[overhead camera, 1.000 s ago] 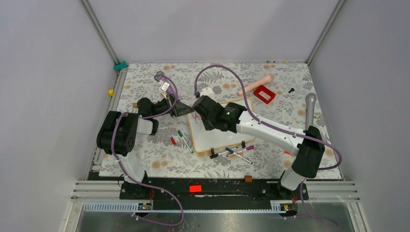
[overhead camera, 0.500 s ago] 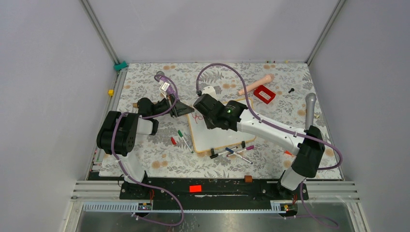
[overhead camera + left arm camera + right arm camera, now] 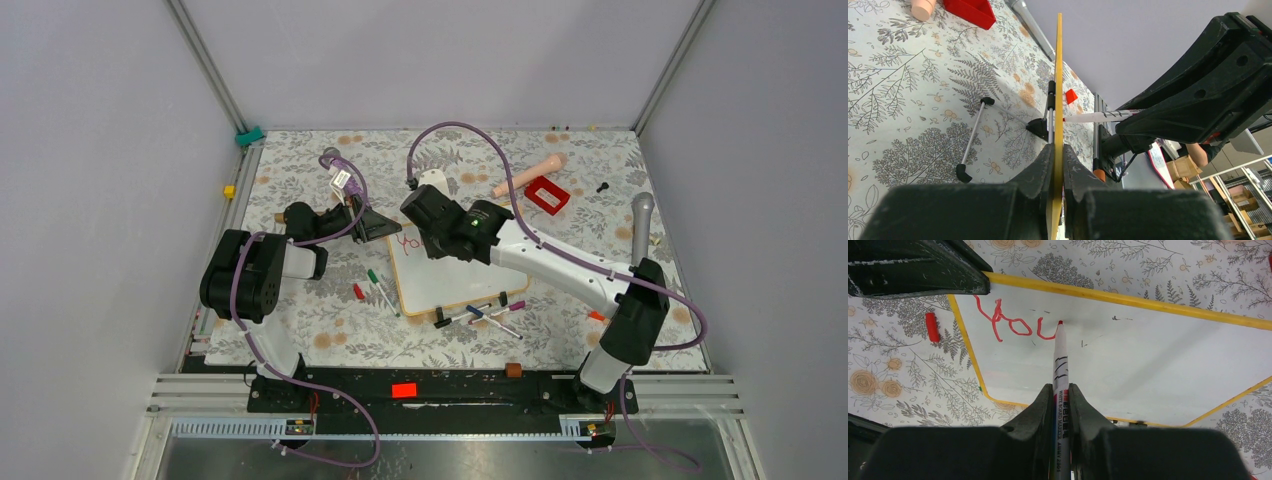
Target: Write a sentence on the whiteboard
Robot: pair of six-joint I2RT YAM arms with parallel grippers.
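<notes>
The right hand (image 3: 1055,390) is clenched on a slim white red-tipped marker (image 3: 1059,355). Its tip touches the flat white wood-framed whiteboard (image 3: 1158,360) beside the red handwritten sentence (image 3: 1010,322), which reads "You" and is legible only in the right wrist view. The left wrist view shows the left hand (image 3: 1058,150) clamped on the board's edge above the floral bench (image 3: 330,335).
</notes>
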